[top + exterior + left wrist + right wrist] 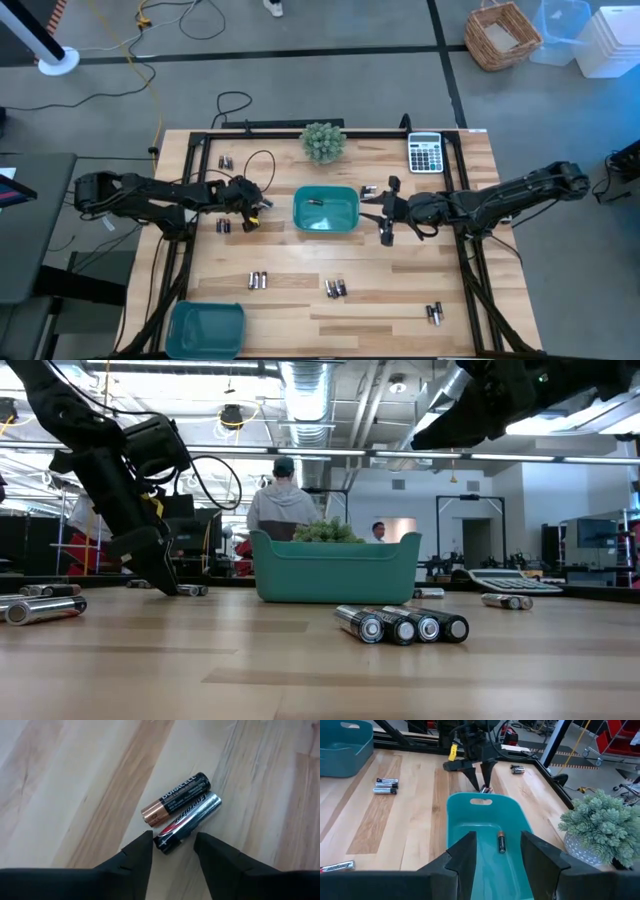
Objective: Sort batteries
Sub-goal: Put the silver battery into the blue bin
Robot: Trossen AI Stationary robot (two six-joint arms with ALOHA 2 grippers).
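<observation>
Two batteries lie side by side on the wood left of the middle teal tray [326,210]: a black-and-copper battery [175,800] and a silver-and-black battery [187,820]. My left gripper [172,842] slants down over them, open, one finger on each side of the silver battery's near end. It also shows across the tray in the right wrist view [481,779]. My right gripper [497,850] hangs open above the tray's right end. One battery [501,841] lies on the tray's floor. My left gripper's fingers [142,847] flank the plus end of the silver battery [165,842], slanting down from above and lying across it. Whether they touch it I cannot tell. The battery lies flat on the table against the black-and-copper one.
More batteries lie in small groups on the table [225,161] [222,226] [258,281] [335,288] [434,313] [370,190]. A second teal tray [205,328] stands at the near left. A potted plant [323,141] and a grey calculator [425,152] stand at the far edge.
</observation>
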